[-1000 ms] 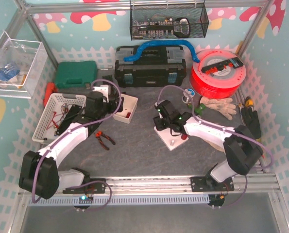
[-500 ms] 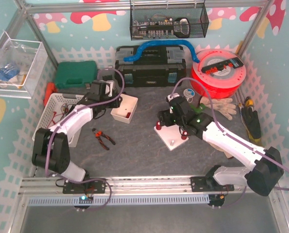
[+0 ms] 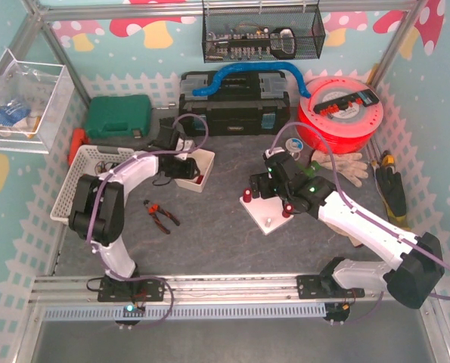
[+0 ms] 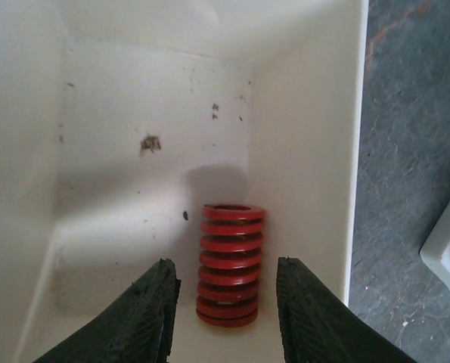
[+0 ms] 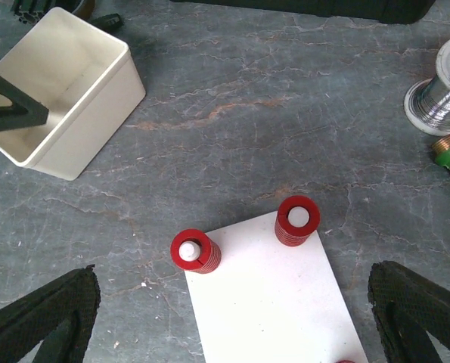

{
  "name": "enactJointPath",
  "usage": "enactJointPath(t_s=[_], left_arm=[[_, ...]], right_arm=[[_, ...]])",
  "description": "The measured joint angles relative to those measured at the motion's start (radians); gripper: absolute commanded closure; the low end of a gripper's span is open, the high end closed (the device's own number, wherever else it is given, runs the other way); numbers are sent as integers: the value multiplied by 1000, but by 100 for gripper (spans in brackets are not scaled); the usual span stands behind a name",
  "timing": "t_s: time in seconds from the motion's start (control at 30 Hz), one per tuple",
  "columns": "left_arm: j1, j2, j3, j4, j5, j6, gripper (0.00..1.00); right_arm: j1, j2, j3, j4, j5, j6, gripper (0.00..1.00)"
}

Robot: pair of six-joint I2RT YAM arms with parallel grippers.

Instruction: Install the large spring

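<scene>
A large red spring [image 4: 231, 265] lies on the floor of the white bin [image 4: 308, 151], close to its right wall. My left gripper [image 4: 225, 281] reaches down into that bin [image 3: 197, 168], its jaws open, one on each side of the spring with a small gap on both sides. My right gripper [image 5: 232, 299] hangs wide open and empty above the white plate [image 5: 277, 302]. Two red springs [image 5: 195, 251] [image 5: 296, 220] sit on white pegs at the plate's far corners. From above, the left gripper [image 3: 184, 168] is at the bin and the right gripper [image 3: 274, 185] over the plate [image 3: 268, 218].
Red-handled pliers [image 3: 162, 215] lie left of the plate. A white wire basket [image 3: 77, 189] stands at the far left, a black toolbox [image 3: 234, 102] and a green case [image 3: 119, 115] behind. A red spool [image 3: 338, 110], gloves [image 3: 342, 162] and a solder reel [image 5: 444, 91] sit to the right.
My left arm swung right into the white bin and its jaws narrowed around the spring. My right gripper opened, let go of a spring on the plate's peg, and lifted.
</scene>
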Motion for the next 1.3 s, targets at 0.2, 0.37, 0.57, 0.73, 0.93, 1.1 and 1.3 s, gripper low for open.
enactJointPath(t_s=[0.2,0.37,0.57,0.73,0.93,1.1,1.3], left_arm=[[-18,54,48,-40,0,23,59],[-18,93,92,-59,0,35,59],[-22,129,114,-88,-17,56,59],[-26,145,129,-110,-26,68,59],[-27,188,158,-125,-33,78,60],[-33,198,181,-136,-66,82,62],[-35,201,205,-142,-142,90,62]], right_arm=[[0,0,0,0,0,6,4],[0,-3,0,-6,3,6,4],[0,-9,0,-14,16,21,4],[0,-21,-3,-16,31,37,5],[0,-23,-7,-20,44,47,5],[0,-23,-7,-22,53,51,4],[0,-23,-7,-22,56,54,5]])
